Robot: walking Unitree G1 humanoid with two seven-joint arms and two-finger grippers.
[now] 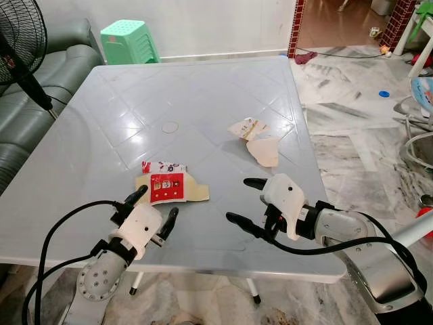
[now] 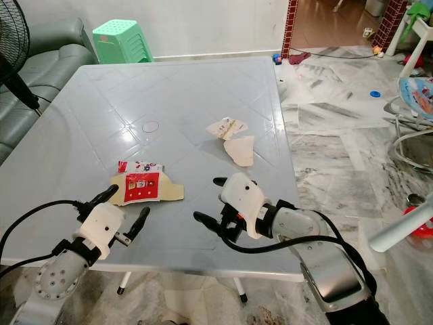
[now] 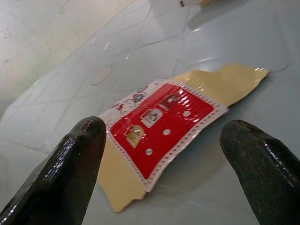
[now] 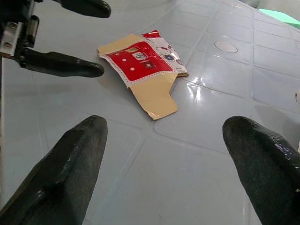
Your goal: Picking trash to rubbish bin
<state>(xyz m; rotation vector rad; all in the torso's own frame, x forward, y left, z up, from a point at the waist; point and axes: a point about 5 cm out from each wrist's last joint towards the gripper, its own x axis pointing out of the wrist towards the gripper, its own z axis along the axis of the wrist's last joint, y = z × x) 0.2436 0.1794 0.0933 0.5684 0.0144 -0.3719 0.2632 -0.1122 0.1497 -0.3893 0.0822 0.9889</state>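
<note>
Left gripper (image 1: 152, 206) has its fingers spread wide with nothing between them, hovering over the table's (image 1: 81, 135) near edge, just short of the red wrapper (image 1: 168, 188). My right gripper (image 1: 245, 201) is also splayed apart and empty, over the near edge toward the right side. The wrapper is lying flat on a tan piece of cardboard (image 1: 195, 192), near the front edge, a bit left of centre. Its long axis runs roughly parallel to that near edge, with the tan end sticking out to the right. More torn paper scraps (image 1: 256, 139) sit further back toward the right edge.
</note>
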